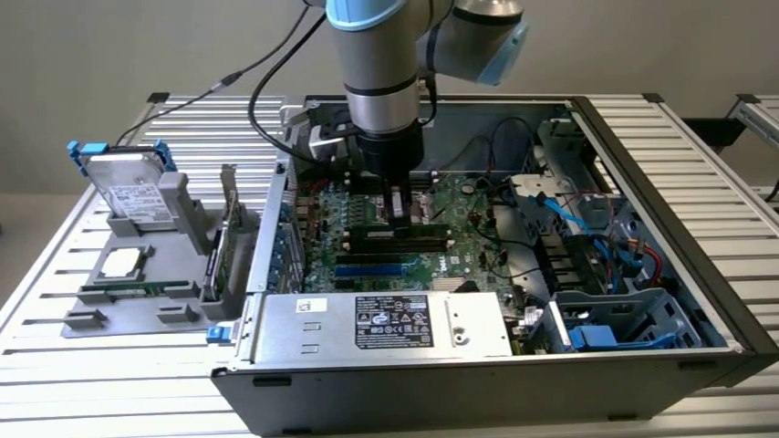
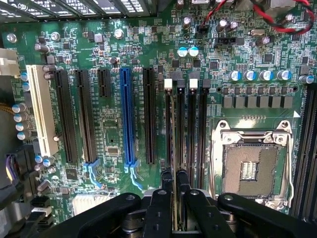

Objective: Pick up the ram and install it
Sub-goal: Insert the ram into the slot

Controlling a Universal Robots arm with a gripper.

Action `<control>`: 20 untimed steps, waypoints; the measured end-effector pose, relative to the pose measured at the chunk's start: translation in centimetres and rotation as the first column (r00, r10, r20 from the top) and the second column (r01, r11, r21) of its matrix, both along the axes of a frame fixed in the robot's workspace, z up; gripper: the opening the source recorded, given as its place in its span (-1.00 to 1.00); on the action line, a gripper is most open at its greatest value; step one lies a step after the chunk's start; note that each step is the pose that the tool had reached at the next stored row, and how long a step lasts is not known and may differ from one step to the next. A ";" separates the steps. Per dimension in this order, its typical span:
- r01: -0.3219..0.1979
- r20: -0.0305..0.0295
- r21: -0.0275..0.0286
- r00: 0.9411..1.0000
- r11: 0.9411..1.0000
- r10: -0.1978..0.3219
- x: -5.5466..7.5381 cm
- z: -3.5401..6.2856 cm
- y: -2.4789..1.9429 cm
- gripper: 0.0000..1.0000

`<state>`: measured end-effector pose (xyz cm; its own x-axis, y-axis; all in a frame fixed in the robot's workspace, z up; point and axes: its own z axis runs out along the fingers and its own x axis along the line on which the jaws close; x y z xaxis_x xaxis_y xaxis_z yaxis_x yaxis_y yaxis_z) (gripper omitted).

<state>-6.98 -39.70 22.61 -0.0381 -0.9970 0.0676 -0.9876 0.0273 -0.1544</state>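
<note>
Your fingers [image 2: 167, 186] sit pinched narrow over the black memory slots [image 2: 197, 129] — whether they clasp the ram you can't tell — it's light, stiff, fragile, so hold its long edges.

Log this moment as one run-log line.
stage: ram install | gripper: shut on ram | position: over memory slots, beside CPU socket
</note>
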 end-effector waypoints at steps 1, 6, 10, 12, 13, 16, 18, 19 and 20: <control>0.000 0.000 -0.001 1.000 1.000 0.000 0.0 -0.05 0.00 -0.69; 0.003 0.000 -0.001 1.000 1.000 -0.003 0.0 -0.11 0.00 -0.69; 0.004 0.000 -0.001 1.000 1.000 -0.004 -0.1 -0.12 -0.05 -0.69; 0.005 0.000 -0.002 1.000 1.000 -0.005 -0.1 -0.11 -0.10 -0.69; 0.005 0.000 -0.002 1.000 1.000 -0.005 -0.1 -0.11 -0.13 -0.69; 0.006 0.000 -0.002 1.000 1.000 -0.006 -0.1 -0.11 -0.21 -0.69; 0.006 0.000 -0.002 1.000 1.000 -0.006 -0.1 -0.11 -0.22 -0.69; 0.007 0.000 -0.002 1.000 1.000 -0.007 -0.1 -0.12 -0.23 -0.69; 0.007 0.000 -0.002 1.000 1.000 -0.007 -0.1 -0.14 -0.23 -0.69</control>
